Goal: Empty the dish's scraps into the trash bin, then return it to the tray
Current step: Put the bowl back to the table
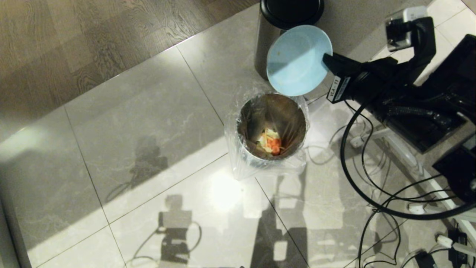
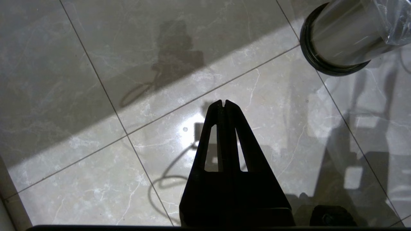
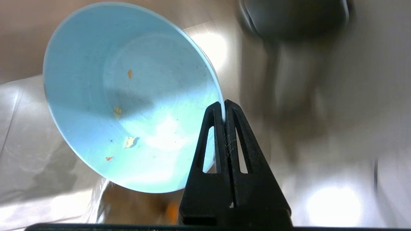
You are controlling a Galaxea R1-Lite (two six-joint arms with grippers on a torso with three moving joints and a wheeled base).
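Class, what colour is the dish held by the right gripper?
Plain light blue: the dish shows best in the right wrist view.

You get a bright sunlit band with glare across the glossy floor tiles (image 1: 148,123), hard robot shadows below it, and heavy motion blur behind the sharp dish (image 3: 128,96).

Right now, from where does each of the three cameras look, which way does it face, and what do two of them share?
Head view: high on the robot, facing down at the floor, the trash bin with the scraps, and the right arm holding the dish.
Left wrist view: behind the shut left tool, facing the floor tiles; bin wall at the edge.
Right wrist view: behind the right tool, shut on the dish rim.
Shared: head and right wrist views both show the dish.
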